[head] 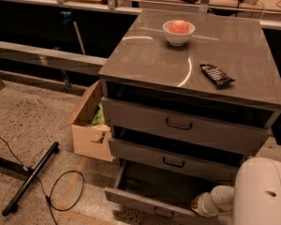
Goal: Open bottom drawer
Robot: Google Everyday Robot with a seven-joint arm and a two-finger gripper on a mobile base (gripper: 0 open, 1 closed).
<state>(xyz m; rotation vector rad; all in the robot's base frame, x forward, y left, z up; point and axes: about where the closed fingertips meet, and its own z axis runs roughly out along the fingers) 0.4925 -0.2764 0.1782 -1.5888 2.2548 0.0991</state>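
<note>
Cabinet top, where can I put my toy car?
The cabinet top is bare left of the bowl and black wrapper, up to the front edge. It's tighter between those two. The gripper is down at the bottom drawer's right end.

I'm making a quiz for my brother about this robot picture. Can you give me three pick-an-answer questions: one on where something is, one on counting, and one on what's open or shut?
1. Where is the white round bowl?
A) on the grey metal cabinet top
B) on the floor
C) inside a drawer

2. How many drawer fronts does the cabinet have?
A) two
B) three
C) five

3. How is the slim grey bottom drawer?
A) shut flush
B) pulled out
C) lifted onto the top

Answers:
1 A: the bowl stands on the top, near its back edge.
2 B: three fronts sit stacked one under another.
3 B: its front sticks out past the two above and its plain inside shows. The robot's gripper is at its right end.
</note>
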